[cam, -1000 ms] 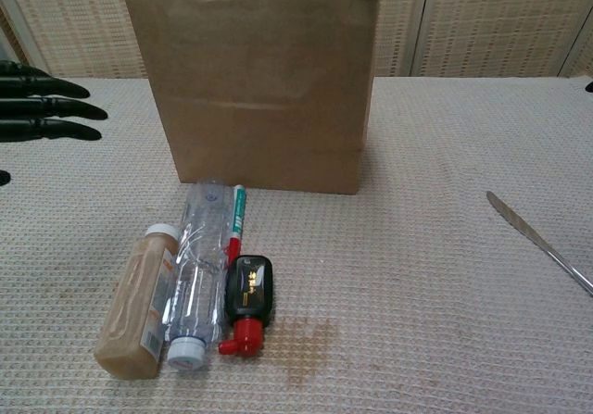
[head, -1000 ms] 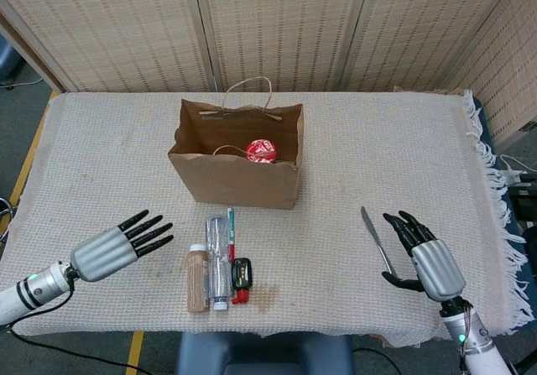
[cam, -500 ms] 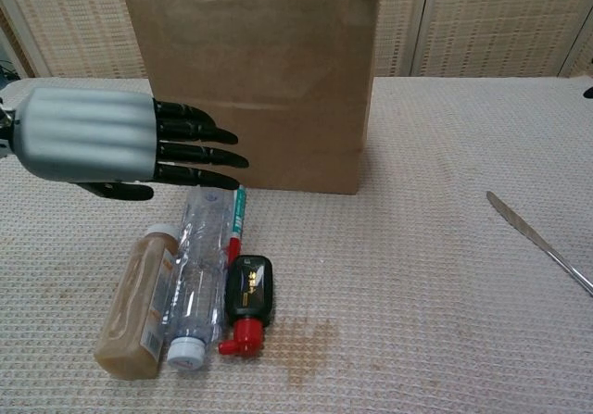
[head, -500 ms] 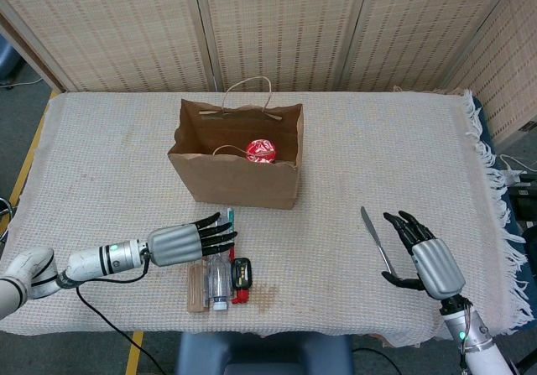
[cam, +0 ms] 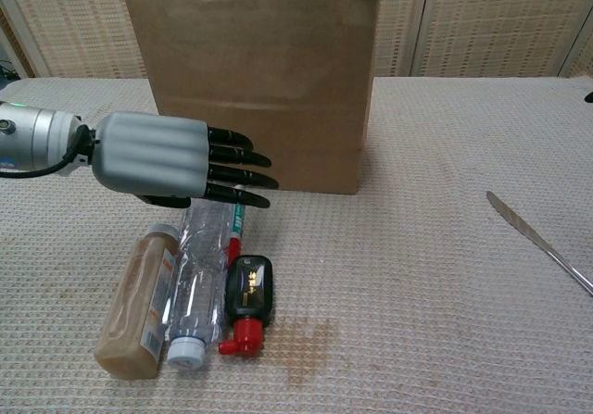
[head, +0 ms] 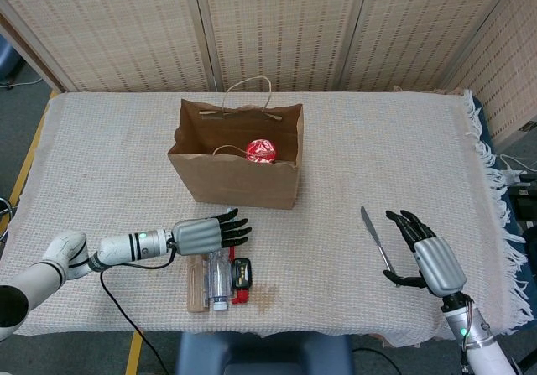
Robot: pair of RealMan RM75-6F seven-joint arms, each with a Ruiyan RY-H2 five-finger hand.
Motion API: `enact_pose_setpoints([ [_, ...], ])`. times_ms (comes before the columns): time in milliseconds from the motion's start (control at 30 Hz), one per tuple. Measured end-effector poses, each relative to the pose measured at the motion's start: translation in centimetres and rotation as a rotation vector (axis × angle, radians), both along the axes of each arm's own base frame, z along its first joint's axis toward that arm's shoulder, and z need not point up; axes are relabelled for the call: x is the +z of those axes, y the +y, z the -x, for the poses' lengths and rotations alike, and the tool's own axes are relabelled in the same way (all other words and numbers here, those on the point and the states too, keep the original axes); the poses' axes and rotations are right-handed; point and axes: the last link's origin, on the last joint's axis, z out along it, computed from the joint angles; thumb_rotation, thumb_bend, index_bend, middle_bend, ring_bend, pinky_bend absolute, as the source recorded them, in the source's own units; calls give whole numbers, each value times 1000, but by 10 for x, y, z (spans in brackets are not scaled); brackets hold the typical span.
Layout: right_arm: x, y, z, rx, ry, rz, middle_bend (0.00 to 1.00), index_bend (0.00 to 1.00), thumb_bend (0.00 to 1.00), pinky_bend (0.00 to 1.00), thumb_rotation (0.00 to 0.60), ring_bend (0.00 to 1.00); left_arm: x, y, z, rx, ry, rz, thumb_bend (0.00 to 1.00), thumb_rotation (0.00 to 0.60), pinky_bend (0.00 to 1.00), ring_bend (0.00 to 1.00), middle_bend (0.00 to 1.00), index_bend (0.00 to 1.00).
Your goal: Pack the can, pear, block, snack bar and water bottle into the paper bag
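Clear plastic, the bottle [cam: 197, 275] lies flat on the desk [head: 377, 157] just under the left hand [head: 204, 233], its long axis running from the robot toward the bag [head: 239, 161], with the white cap at the near end. Above its far end the left hand hangs flat with fingers stretched out and apart, pointing right, holding nothing; whether it touches the bottle cannot be told.

Beside the bottle, on the hand's wrist side, lies a tan flask [cam: 137, 305] on the same axis, white cap at the far end. On the fingertip side lie a marker [cam: 235, 219] with a green and white barrel, also pointing at the bag, and a small black bottle [cam: 248, 294] with its red cap nearest the robot.

Beyond the left fingertips the brown paper bag stands upright and open, and the head view shows a red can [head: 261, 150] inside it.

Far across the desk, the right hand [head: 424, 253] is held with dark fingers spread, empty. Just to the left of its fingers lies a knife [head: 377, 239], its blade pointing away from the robot.
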Motion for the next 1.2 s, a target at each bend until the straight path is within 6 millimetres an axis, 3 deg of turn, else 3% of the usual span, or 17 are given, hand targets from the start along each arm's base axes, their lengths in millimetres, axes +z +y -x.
enact_pose_setpoints([
  [267, 0, 0, 0, -3, -1, -3, 126, 0, 36, 213, 600, 44, -4, 17, 6, 52, 14, -32, 388, 600, 147, 0, 0, 0],
  [667, -1, 0, 0, -13, -3, -11, 126, 0, 36, 212, 600, 44, -9, 15, 42, 111, 63, -26, 394, 600, 179, 14, 0, 7],
  [800, -1, 0, 0, -13, -3, -9, 126, 0, 37, 212, 600, 44, -8, 11, 53, 140, 64, -5, 410, 600, 310, 108, 45, 92],
  [1000, -1, 0, -1, -14, -2, -8, 126, 0, 36, 212, 600, 44, -8, 0, 69, 168, 67, 36, 419, 600, 385, 199, 157, 202],
  [1133, -1, 0, -1, -13, -2, -6, 126, 0, 36, 212, 600, 44, -9, -6, 74, 170, 66, 59, 481, 600, 488, 309, 282, 337],
  [1200, -1, 0, -1, -12, -3, -6, 126, 0, 37, 212, 600, 44, -8, -7, 74, 171, 59, 67, 552, 600, 586, 408, 396, 448],
])
